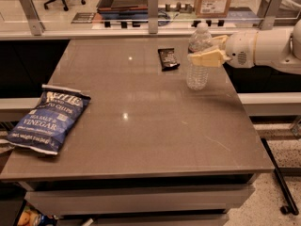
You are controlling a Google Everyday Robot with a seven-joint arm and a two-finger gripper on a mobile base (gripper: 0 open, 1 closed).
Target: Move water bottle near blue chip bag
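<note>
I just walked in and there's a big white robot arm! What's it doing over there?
The robot's hand is closed around the upper part of the water bottle, which stands upright at the far right of the table. The blue chip bag lies at the near left edge, far from the bottle, so the bottle has not been brought over to it yet. A small black wrapper lies just left of the bottle.
</note>
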